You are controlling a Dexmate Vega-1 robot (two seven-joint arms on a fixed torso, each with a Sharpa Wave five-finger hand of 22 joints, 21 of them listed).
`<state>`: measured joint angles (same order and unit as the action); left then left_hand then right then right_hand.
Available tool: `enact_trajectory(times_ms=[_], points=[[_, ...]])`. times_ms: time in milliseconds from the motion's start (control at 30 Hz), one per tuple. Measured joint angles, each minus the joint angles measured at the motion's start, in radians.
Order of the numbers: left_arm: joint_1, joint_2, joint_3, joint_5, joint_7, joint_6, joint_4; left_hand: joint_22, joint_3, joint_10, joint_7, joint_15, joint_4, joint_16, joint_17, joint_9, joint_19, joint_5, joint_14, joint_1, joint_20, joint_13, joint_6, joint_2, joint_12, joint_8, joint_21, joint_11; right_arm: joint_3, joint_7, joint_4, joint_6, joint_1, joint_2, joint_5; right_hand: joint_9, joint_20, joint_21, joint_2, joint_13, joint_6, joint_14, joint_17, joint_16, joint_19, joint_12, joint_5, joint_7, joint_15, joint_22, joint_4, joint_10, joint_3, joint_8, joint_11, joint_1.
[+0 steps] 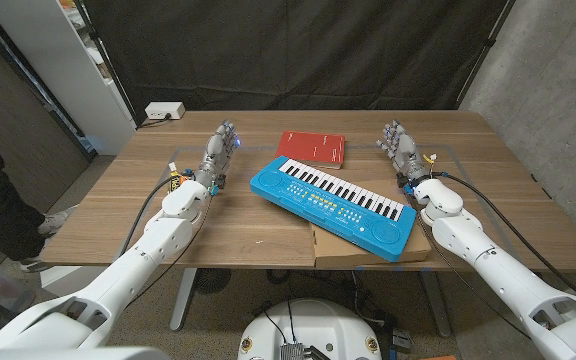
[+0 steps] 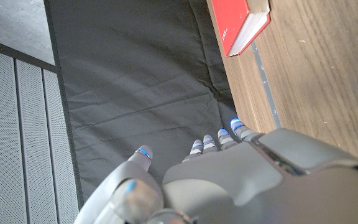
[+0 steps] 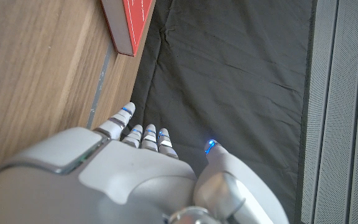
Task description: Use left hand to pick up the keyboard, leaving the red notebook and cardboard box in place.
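On the table's middle, the blue keyboard (image 1: 333, 207) lies slantwise, its far-left end on bare wood near the left hand (image 1: 215, 160) and its near-right end resting atop the flat cardboard box (image 1: 368, 243). Just behind its far end lies the red notebook (image 1: 314, 148), apart from the keys by a thin strip of wood (the left wrist view catches the notebook's corner (image 2: 241, 25) too).

Left hand is held level, pointing forward, just beside the keyboard's left end, holding nothing, fingers extended and lying close together w/ thumb set off to the side. Right hand (image 1: 403, 150) likewise empty, fingers level, pointing forward and near together, beyond the keyboard's right side.

Handling, as a judgement: looks like a toy plastic unit, so prob. light and stiff, smooth shell, a bit slippery. Long shape means a grip at the very end would let it tip and drag on the box. Better to take the long edges somewhat inboard of the left end, thumb on one edge, fingers on the other, and avoid pressing keys.
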<state>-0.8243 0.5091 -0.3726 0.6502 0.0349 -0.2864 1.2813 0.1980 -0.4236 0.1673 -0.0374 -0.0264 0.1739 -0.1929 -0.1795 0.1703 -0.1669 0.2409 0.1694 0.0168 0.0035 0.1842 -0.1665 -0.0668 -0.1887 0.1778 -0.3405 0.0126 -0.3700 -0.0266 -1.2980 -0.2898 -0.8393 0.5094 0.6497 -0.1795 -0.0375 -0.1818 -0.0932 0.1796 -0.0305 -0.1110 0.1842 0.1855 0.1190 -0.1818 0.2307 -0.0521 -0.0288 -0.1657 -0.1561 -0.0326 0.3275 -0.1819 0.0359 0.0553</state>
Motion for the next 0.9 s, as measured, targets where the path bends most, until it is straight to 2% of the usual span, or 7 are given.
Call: enact_trajectory(times_ms=[233, 533, 633, 767, 867, 900], points=[[0.011, -0.003, -0.004, 0.002, 0.016, 0.007, -0.014, 0.0, 0.0, 0.0, 0.0, 0.0, 0.0, 0.0, 0.0, 0.0, 0.0, 0.0, 0.0, 0.0, 0.0, 0.0, 0.0, 0.0, -0.004, 0.0, -0.004, 0.0, 0.002, 0.003, 0.01, 0.0, 0.002, -0.002, 0.0, 0.0, 0.0, 0.0, -0.001, 0.0, 0.0, 0.0, 0.0, 0.0, 0.0, 0.0, 0.0, 0.0, 0.0, 0.0, 0.0, 0.0, 0.0, 0.0, 0.0, -0.001], [0.022, -0.005, -0.01, -0.001, 0.023, 0.01, -0.025, -0.001, 0.008, 0.005, 0.0, -0.01, -0.008, -0.018, 0.0, 0.0, -0.005, 0.0, 0.001, 0.008, 0.02, 0.0, 0.0, -0.008, -0.019, 0.011, -0.015, -0.005, 0.003, 0.003, 0.02, -0.004, 0.005, -0.004, -0.001, 0.0, 0.0, 0.0, -0.001, 0.0, 0.0, 0.0, 0.0, 0.0, 0.0, 0.0, 0.0, 0.0, 0.0, 0.0, 0.0, 0.0, 0.0, 0.0, 0.0, -0.001], [0.024, -0.004, -0.012, -0.001, 0.023, 0.01, -0.022, -0.003, 0.013, 0.003, 0.004, -0.035, -0.031, -0.025, 0.001, 0.0, -0.005, 0.0, 0.003, 0.022, 0.057, 0.0, -0.004, -0.018, -0.022, 0.011, -0.019, -0.015, 0.003, 0.003, 0.02, -0.006, 0.005, -0.004, -0.001, 0.0, 0.0, 0.0, -0.001, 0.0, 0.0, 0.0, 0.0, 0.0, 0.0, 0.0, 0.0, 0.0, 0.0, 0.0, 0.0, 0.0, 0.0, 0.0, 0.0, -0.001], [0.023, 0.004, -0.015, -0.001, 0.023, 0.01, 0.001, -0.006, 0.02, 0.006, 0.005, -0.069, -0.067, -0.029, 0.003, 0.0, 0.0, -0.004, 0.003, 0.053, 0.115, 0.0, -0.005, 0.007, -0.023, 0.012, -0.023, -0.021, 0.003, 0.001, 0.02, -0.009, 0.005, -0.004, -0.001, 0.0, 0.0, 0.0, -0.001, 0.0, 0.0, 0.0, 0.0, 0.0, 0.0, 0.0, 0.0, 0.0, 0.0, 0.0, 0.0, 0.0, 0.0, 0.0, 0.0, -0.001], [0.019, 0.009, -0.015, -0.001, 0.023, 0.01, 0.02, -0.008, 0.024, 0.005, 0.009, -0.076, -0.087, -0.029, 0.001, 0.0, 0.018, -0.009, 0.004, 0.07, 0.137, 0.0, -0.009, 0.024, -0.03, 0.015, -0.03, -0.027, 0.003, -0.001, 0.02, -0.01, 0.005, -0.004, -0.001, 0.0, 0.0, 0.0, -0.001, 0.0, 0.0, 0.0, 0.0, 0.0, 0.0, 0.0, 0.0, 0.0, 0.0, 0.0, 0.0, 0.0, 0.0, 0.0, 0.0, -0.001], [0.017, 0.012, -0.015, -0.032, -0.033, 0.052, 0.028, -0.008, 0.026, 0.007, 0.009, -0.077, -0.09, -0.029, 0.0, 0.0, 0.02, -0.009, 0.004, 0.074, 0.138, 0.0, -0.009, 0.028, -0.03, 0.015, -0.03, -0.029, 0.003, -0.002, 0.035, -0.01, 0.01, -0.009, -0.001, 0.0, 0.0, 0.0, -0.001, 0.0, 0.0, 0.0, 0.0, 0.0, 0.0, 0.0, 0.0, 0.0, 0.0, 0.0, 0.0, 0.0, 0.0, 0.0, 0.0, -0.001]])
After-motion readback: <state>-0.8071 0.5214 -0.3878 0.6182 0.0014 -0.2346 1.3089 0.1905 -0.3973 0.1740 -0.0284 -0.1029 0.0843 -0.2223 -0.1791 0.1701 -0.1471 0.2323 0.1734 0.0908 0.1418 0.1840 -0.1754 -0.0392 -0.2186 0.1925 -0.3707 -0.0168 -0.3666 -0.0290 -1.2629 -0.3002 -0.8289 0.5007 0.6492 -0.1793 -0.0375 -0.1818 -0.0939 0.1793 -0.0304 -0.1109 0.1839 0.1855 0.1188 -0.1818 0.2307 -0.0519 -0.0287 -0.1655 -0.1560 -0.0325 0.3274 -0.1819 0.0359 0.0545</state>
